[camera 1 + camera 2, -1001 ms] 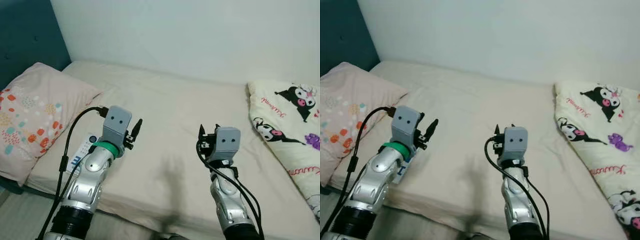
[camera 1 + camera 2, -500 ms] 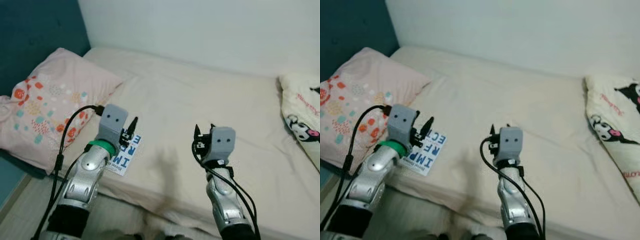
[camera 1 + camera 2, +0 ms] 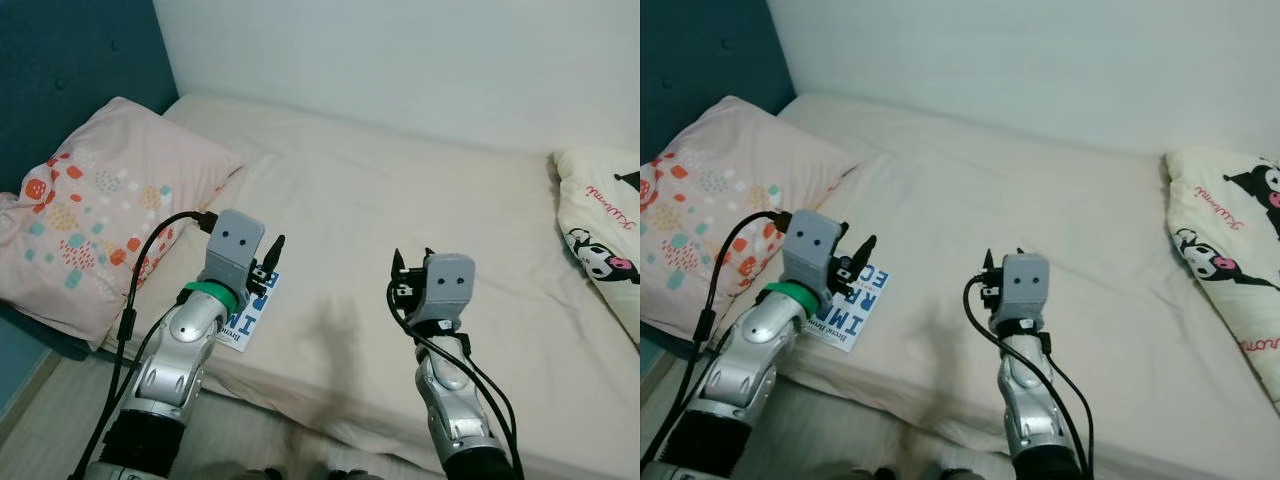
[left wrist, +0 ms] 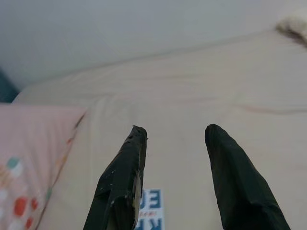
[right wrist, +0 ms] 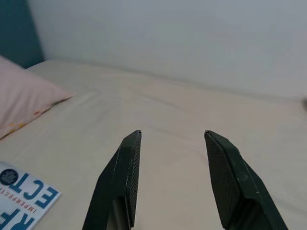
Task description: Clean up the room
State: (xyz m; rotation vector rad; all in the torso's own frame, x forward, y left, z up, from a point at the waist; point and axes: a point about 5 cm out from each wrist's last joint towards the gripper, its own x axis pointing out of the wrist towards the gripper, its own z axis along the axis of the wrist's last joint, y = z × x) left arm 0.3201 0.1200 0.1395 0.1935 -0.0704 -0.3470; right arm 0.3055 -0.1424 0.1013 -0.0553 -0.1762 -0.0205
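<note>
Across the whole scene stretches a bed with a cream sheet, set against a pale wall and a dark teal headboard on the robot's left. On that left side lies a pink pillow with coloured spots, and on the far right a white blanket printed with cartoon figures. Both silver arms are raised over the near edge of the mattress. The left gripper hangs just above the near-left corner of the bed, its two black fingers spread apart and holding nothing; the right gripper hovers over bare sheet near the middle, fingers likewise parted and empty. The smallest thing is the one that wants tidying: a thin white book with large blue lettering, lying flat at the near-left edge of the mattress, just beside the pillow and partly under the left gripper. It looks light and fairly stiff, with a smooth, probably slippery cover, and it sits on soft bedding that will give under pressure. A flat book offers little to pinch from above, so the best hold is likely its free edge near the mattress border, one finger slid beneath and one on top.
</note>
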